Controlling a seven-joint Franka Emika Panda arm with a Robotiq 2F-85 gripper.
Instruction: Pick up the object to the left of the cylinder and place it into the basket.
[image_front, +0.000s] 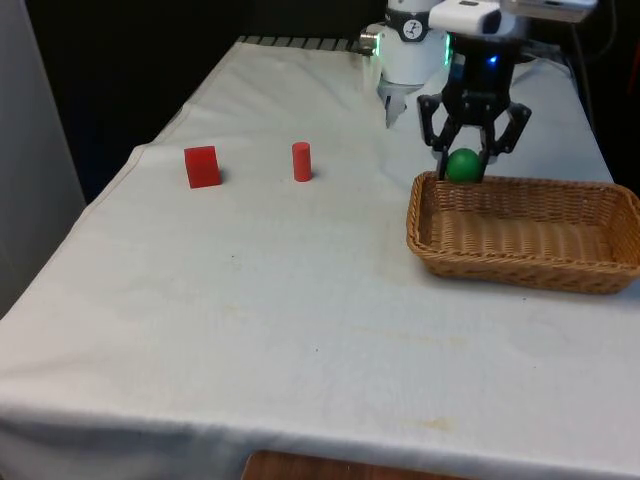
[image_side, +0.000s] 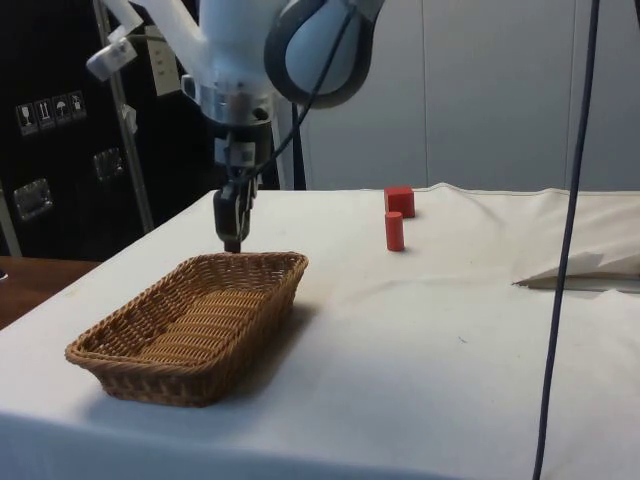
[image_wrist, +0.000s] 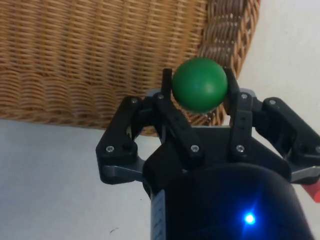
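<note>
so the gripper (image_front: 464, 163) has its two fingers clamped on a green ball (image_front: 462, 165); the ball sits between the fingertips, clear in the wrist view (image_wrist: 199, 84); it's hanging at the far corner of the wicker basket (image_front: 420, 205), at the front view's left end, about level with the rim; the wrist view has the ball wholly over the basket's corner, with bare cloth just outside the rim; the side view puts the gripper (image_side: 232, 237) right at the basket's far edge (image_side: 268, 259)

my read: the carry is in hand, and the drop isn't done yet since the basket holds nothing so far; the next move looks like a short shift towards the middle of the basket, then opening the fingers; a ball let go right on the rim could bounce or roll off onto the table, so getting well over the woven floor first seems smart

other stuff: a red cylinder (image_front: 301, 161) stands upright well off to the front view's left; a red block (image_front: 202, 166) sits further left of it, apart from it; both are well clear of the basket and nothing stands in the gripper's way; odd bit: by the front view it's the block on the cylinder's left, not the ball
</note>
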